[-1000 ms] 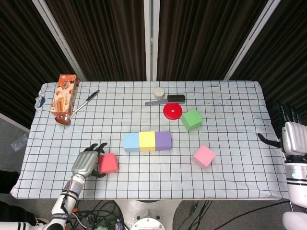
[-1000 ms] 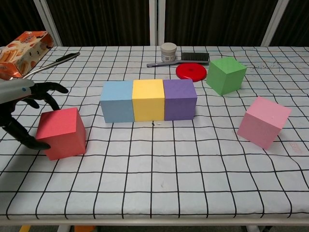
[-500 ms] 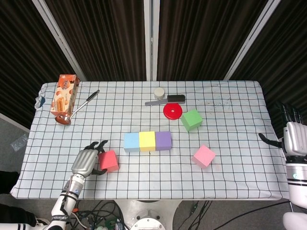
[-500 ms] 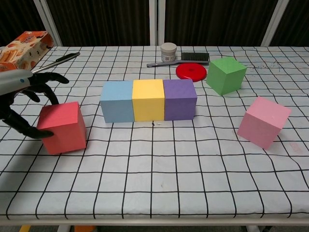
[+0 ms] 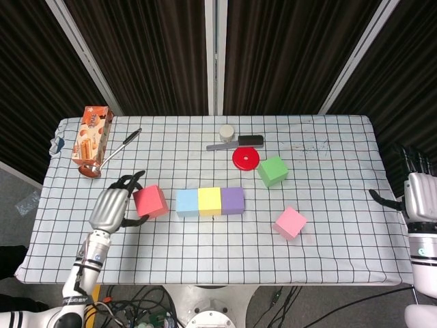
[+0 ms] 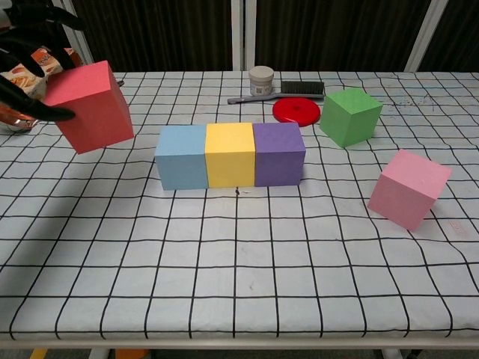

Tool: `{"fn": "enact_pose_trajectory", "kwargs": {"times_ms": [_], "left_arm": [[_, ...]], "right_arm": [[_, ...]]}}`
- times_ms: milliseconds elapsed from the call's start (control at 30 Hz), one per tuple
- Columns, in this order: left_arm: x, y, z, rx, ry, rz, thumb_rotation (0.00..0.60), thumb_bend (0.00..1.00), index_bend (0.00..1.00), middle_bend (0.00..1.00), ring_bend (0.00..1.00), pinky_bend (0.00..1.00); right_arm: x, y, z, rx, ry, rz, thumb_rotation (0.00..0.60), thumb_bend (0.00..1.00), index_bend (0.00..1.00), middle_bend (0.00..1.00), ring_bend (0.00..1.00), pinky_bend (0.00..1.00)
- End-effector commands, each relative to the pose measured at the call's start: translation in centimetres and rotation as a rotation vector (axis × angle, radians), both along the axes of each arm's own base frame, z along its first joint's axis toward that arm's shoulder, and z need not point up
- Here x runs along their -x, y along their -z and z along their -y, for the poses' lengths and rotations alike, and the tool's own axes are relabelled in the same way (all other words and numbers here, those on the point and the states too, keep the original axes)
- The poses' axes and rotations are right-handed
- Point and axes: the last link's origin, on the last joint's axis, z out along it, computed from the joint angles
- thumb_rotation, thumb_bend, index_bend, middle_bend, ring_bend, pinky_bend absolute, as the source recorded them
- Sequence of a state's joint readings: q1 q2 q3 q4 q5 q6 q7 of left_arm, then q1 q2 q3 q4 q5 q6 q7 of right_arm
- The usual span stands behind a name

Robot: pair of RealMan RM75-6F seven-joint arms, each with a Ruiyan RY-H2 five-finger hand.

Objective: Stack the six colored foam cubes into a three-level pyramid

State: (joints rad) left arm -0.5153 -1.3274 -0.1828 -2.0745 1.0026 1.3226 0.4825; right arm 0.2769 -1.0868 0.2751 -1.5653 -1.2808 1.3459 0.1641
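Left of the blue cube point(image 6: 180, 156), the left hand point(image 5: 111, 208) is gripping the red cube point(image 6: 89, 106), dark fingers point(image 6: 34, 109) wrapping its far-left side, and the chest view is showing it lifted off the checked tablecloth point(image 6: 239, 284) and tilting, one corner dipping down. From the head view the red cube is sitting just beside the blue cube, a small gap showing between them.

The blue cube is heading a tidy row, touching the yellow cube point(image 6: 230, 154), which is touching the purple cube point(image 6: 279, 153), all three resting flat on the cloth. Well to the right of the blue cube and a little farther back, the green cube point(image 6: 349, 116) is standing alone, turned at an angle. Farther right again and nearer the front edge, the pink cube point(image 6: 409, 188) is sitting skewed, apart from everything.

Behind the blue cube's row, a red disc point(image 6: 296, 111) is lying flat near the green cube, with a small white jar point(image 6: 261, 79) and a black brush point(image 6: 288, 90) just beyond it. Far back and left of the blue cube, an orange snack box point(image 5: 92, 134) and a ladle point(image 5: 109, 156) are lying near the table's edge.

Way off to the right of the blue cube, past the table's edge, the right hand point(image 5: 418, 196) is hanging empty with fingers spread.
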Motion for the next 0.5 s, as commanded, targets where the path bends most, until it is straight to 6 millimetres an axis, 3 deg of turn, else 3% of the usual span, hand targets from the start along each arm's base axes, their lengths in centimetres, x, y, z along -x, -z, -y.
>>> {"fn": "enact_pose_trajectory", "kwargs": {"times_ms": [33, 500], "left_arm": [[-0.7, 0.1, -0.3, 0.016, 0.013, 0.011, 0.6, 0.24, 0.09, 0.44, 0.14, 0.27], [-5.4, 3.3, -4.0, 0.121, 0.14, -0.032, 0.6, 0.24, 0.09, 0.45, 0.14, 0.27]], "right_arm": [[-0.1, -0.1, -0.1, 0.0, 0.003, -0.007, 0.6, 0.09, 0.0, 0.15, 0.0, 0.0], [0.0, -0.2, -0.1, 0.003, 0.015, -0.008, 0.6, 0.09, 0.0, 0.15, 0.0, 0.0]]}}
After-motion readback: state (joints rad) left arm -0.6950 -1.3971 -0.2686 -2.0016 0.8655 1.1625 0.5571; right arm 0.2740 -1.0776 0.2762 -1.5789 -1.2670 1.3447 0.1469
